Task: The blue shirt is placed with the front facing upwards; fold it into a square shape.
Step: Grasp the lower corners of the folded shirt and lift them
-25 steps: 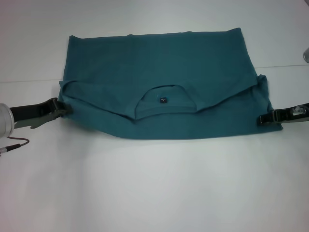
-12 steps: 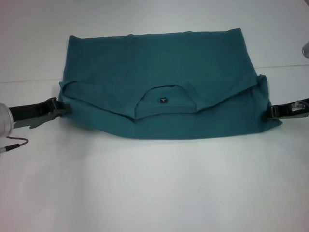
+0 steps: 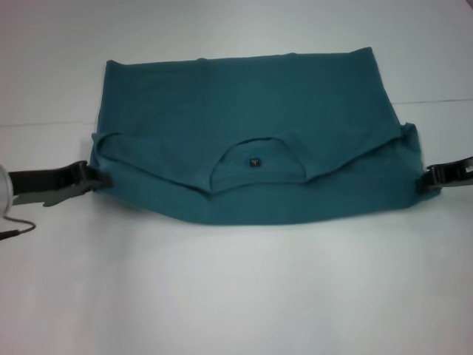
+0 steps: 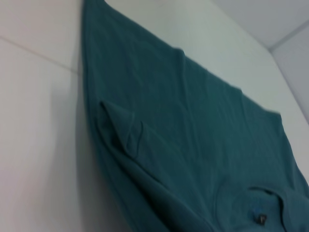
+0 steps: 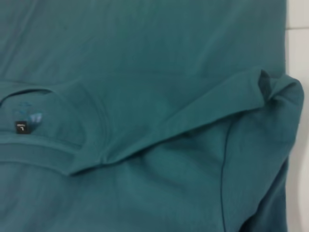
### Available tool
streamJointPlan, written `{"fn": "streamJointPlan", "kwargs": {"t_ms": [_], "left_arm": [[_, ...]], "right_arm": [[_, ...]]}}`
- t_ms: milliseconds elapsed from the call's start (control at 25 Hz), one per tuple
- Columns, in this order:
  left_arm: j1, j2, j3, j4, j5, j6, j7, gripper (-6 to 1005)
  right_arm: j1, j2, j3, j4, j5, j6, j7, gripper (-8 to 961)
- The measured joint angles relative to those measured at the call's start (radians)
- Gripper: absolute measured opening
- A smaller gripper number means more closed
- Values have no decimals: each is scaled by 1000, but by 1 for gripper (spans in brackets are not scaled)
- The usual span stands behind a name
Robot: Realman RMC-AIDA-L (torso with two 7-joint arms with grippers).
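The blue shirt [image 3: 251,96] lies folded across the white table, its collar [image 3: 255,161] and small black neck label [image 3: 253,161] facing up near the front fold. My left gripper [image 3: 102,177] is at the shirt's left edge, shut on the cloth there. On the opposite side, my right gripper [image 3: 426,177] is shut on the right edge and holds it taut. The left wrist view runs along the shirt [image 4: 193,145] from its left side. The right wrist view shows the shirt [image 5: 145,72], the label [image 5: 21,126] and a bunched right corner [image 5: 275,92].
The white table [image 3: 236,288] spreads out in front of the shirt. A thin cable [image 3: 15,228] lies near the left arm. A faint seam line [image 3: 44,123] crosses the table behind the grippers.
My right gripper has closed at the shirt's right edge, moving only slightly. The shirt now sits a little lower. The left gripper has barely shifted.
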State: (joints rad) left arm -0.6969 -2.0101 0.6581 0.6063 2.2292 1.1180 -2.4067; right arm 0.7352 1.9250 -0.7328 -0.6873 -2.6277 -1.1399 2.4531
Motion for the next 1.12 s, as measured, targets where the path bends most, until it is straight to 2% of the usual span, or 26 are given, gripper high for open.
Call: {"fn": "streamJointPlan", "kwargs": {"t_ms": [200, 320, 520, 760, 880, 1120], "left_arm": [[22, 4, 0, 103, 104, 161, -51, 68], [48, 1, 0, 168, 116, 276, -65, 68], [116, -4, 4, 286, 128, 465, -95, 68], [184, -16, 1, 374, 212, 637, -102, 67], [210, -23, 0, 394, 244, 690, -98, 67], [233, -26, 0, 399, 266, 756, -83, 67]], "right_arm": [[-31, -4, -5, -129, -12, -198, 32, 45], [-37, -4, -4, -179, -74, -319, 58, 45], [-53, 23, -5, -270, -154, -475, 65, 45], [-70, 29, -12, -293, -159, -595, 43, 46], [-76, 28, -33, -279, -169, -650, 26, 45], [-91, 46, -35, -285, -190, -703, 11, 45]]}}
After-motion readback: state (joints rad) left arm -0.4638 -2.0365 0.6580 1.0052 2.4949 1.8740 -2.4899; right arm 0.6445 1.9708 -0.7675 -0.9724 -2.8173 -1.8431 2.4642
